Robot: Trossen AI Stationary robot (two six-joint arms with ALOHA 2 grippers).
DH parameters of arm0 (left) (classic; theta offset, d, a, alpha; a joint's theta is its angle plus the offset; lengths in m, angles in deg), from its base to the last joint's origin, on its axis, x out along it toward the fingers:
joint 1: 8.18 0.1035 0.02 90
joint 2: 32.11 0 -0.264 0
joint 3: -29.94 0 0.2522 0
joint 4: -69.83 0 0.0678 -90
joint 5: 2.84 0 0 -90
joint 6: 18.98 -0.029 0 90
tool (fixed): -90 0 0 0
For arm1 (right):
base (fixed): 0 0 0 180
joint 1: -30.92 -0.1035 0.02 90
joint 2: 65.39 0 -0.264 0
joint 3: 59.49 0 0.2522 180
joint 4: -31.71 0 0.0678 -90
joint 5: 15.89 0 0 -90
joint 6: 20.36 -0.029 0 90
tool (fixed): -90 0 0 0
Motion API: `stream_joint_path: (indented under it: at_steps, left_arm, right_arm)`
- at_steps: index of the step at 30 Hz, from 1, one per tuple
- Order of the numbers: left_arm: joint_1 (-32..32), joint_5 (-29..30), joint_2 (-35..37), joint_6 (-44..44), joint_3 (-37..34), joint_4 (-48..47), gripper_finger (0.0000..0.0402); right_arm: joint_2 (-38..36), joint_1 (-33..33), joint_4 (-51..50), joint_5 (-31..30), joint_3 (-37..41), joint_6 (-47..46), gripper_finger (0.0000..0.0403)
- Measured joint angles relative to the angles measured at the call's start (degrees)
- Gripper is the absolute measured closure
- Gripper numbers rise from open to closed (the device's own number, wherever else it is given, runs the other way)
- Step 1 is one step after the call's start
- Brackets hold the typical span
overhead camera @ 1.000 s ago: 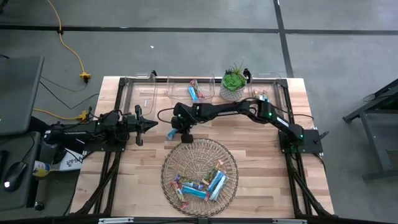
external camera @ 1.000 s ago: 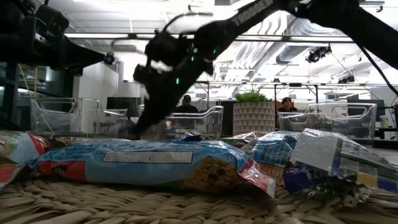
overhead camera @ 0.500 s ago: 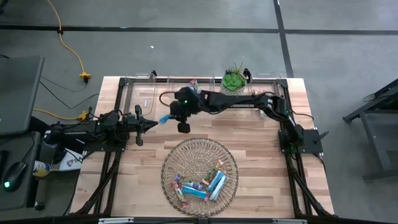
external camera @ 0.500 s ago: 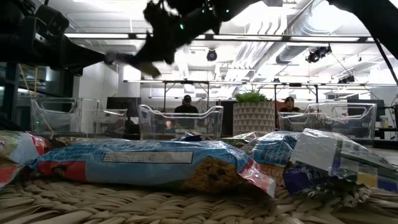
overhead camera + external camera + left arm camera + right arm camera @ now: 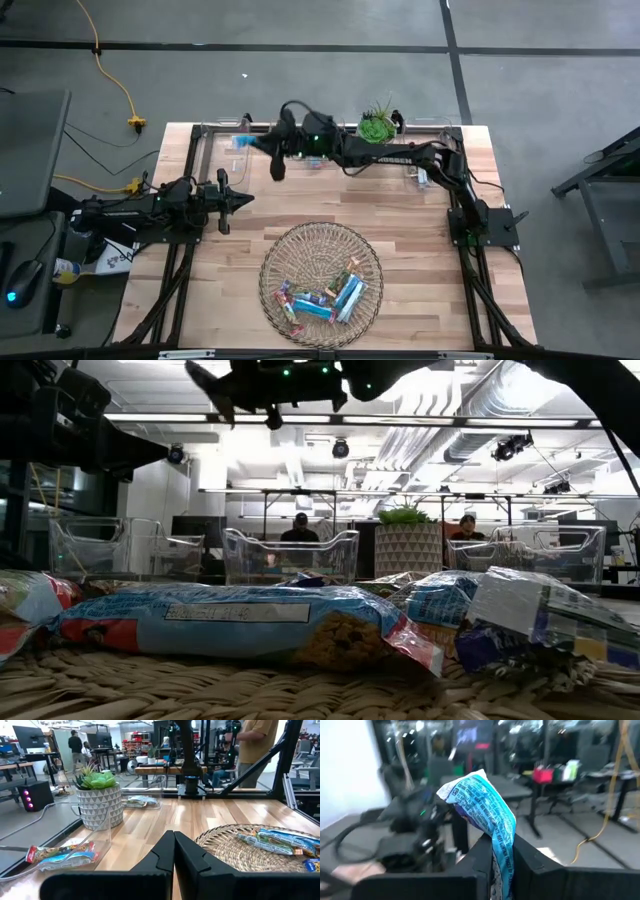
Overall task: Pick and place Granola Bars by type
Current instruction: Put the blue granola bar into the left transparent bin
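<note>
Right now my right hand point(image 5: 495, 852) pinches a blue bar point(image 5: 485, 807) mid-length, high over the back bins point(image 5: 240, 150). It looks light, crinkly, slick, so I judge a firm mid-body pinch best. More bars point(image 5: 325, 298) sit in the basket point(image 5: 290, 245). My left hand point(image 5: 174, 855) waits closed, empty.

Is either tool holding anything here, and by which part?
The right tool pinches a blue bar around its middle, one end sticking out beyond the fingers. The left tool is shut and holds nothing.
</note>
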Motion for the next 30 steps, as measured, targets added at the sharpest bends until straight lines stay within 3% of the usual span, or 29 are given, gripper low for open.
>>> stream_joint_path:
  at_steps: [8, 17, 20, 30]
  left_arm:
    - [0.00, -0.02, -0.01, 0.00, -0.01, 0.00, 0.0399]
    - [0.01, -0.02, 0.00, 0.02, 0.01, 0.00, 0.0399]
    - [0.01, -0.02, 0.00, 0.02, -0.01, -0.01, 0.0399]
    - [-0.01, -0.38, -0.02, 0.02, -0.01, -0.07, 0.0399]
  right_arm:
    - [1.87, 1.00, 4.45, -2.03, -4.09, -2.40, 0.0367]
    - [16.18, 1.31, -4.50, -0.83, -28.37, -3.89, 0.0374]
    - [16.98, 1.97, 2.60, -1.48, -24.83, -7.83, 0.0370]
    - [22.20, 4.28, 2.53, -0.36, -24.21, -17.44, 0.0375]
